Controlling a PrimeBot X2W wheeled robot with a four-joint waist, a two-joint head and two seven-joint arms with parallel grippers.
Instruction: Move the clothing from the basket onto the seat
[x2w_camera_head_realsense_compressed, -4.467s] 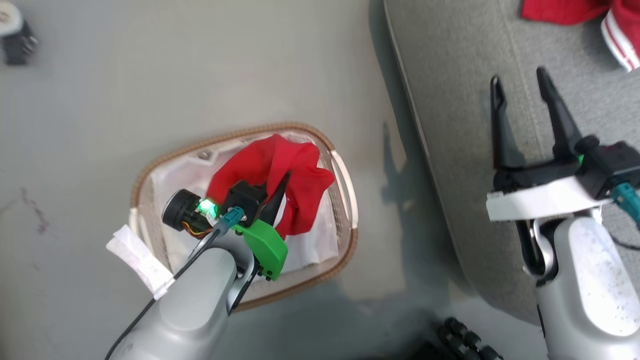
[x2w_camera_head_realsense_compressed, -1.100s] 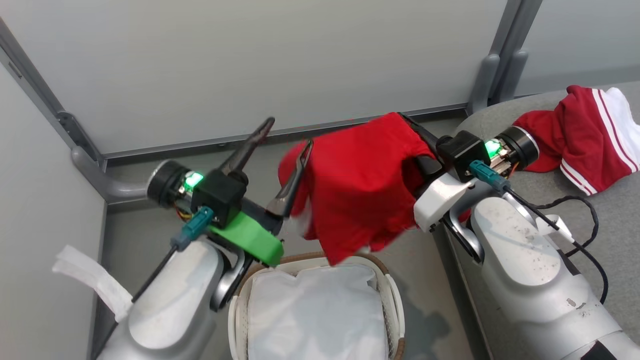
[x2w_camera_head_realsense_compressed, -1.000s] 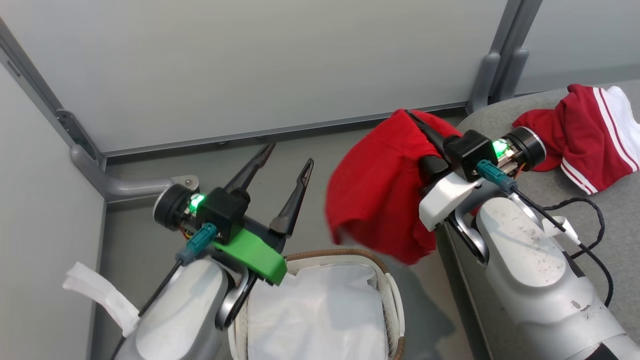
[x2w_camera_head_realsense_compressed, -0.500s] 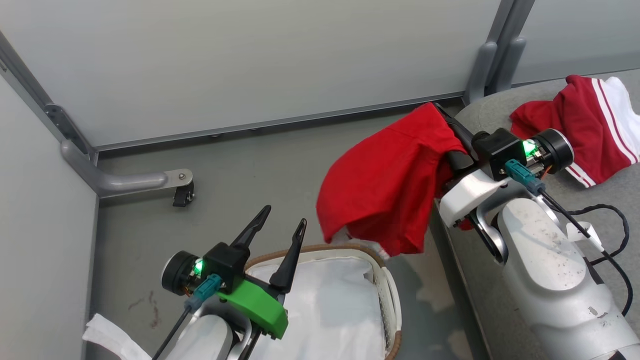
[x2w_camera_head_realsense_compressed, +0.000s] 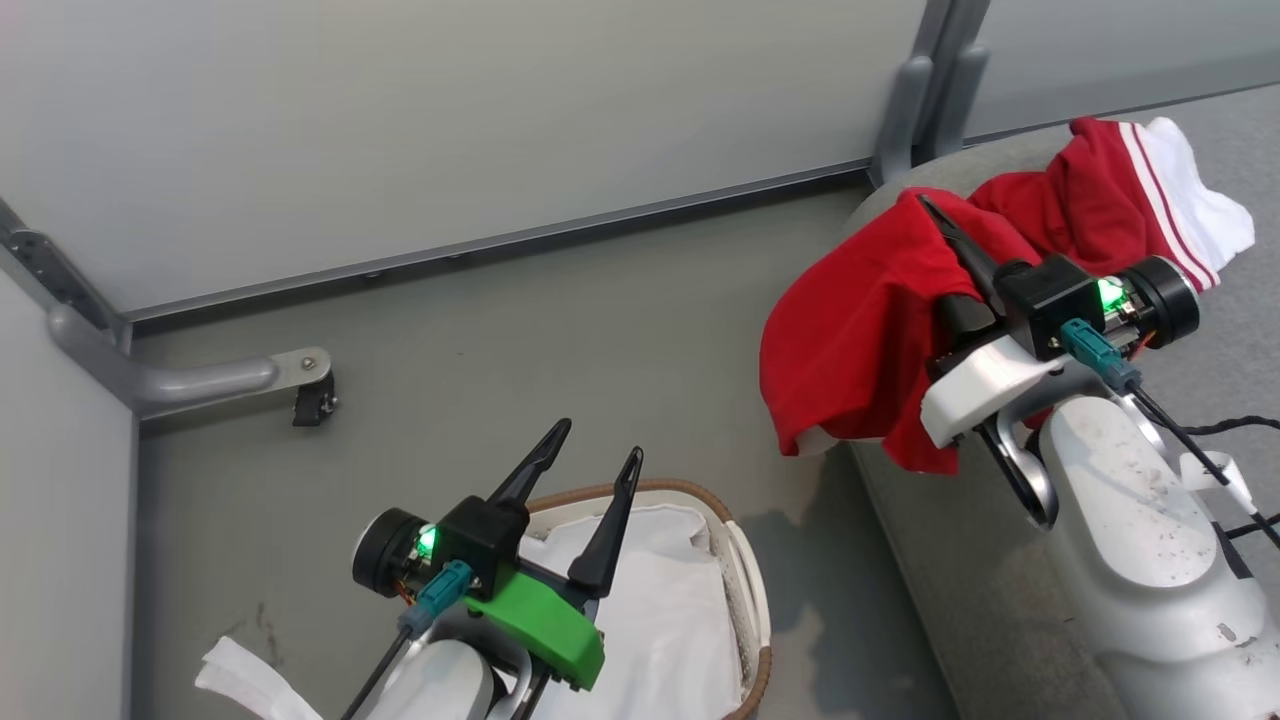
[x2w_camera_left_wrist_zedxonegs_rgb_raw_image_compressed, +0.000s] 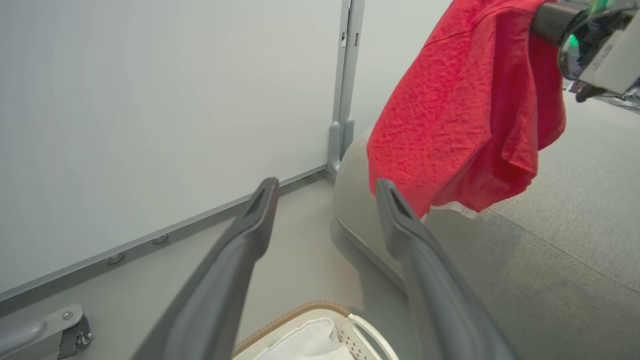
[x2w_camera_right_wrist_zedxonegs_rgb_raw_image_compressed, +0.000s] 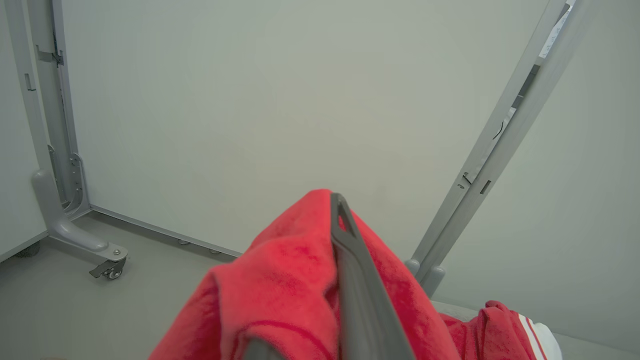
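The right arm is raised with its pale forearm angled up over the large grey fabric-upholstered seat (x2w_camera_head_realsense_compressed: 960, 560), and the right gripper (x2w_camera_head_realsense_compressed: 930, 210) is closed on a soft bright red sports garment (x2w_camera_head_realsense_compressed: 850, 330). One long dark finger lies along the top of the cloth; the other is buried under it. The garment hangs in loose folds at the seat's rounded edge, its lower hem off the cushion and above the grey floor (x2w_camera_head_realsense_compressed: 500, 330), well apart from the basket. A second red garment with white panel and stripe trim (x2w_camera_head_realsense_compressed: 1090, 200) lies crumpled on the seat just beyond the gripper. The left arm sits low, and the left gripper (x2w_camera_head_realsense_compressed: 600, 440) points up and away with its fingers spread and nothing between them, poised over the oval white perforated plastic basket with a brown woven rim (x2w_camera_head_realsense_compressed: 690, 492). Inside it there is a plain white sheet (x2w_camera_head_realsense_compressed: 660, 610). Bare floor lies between basket and seat — the pale wall panel (x2w_camera_head_realsense_compressed: 450, 120) closes off the far side.
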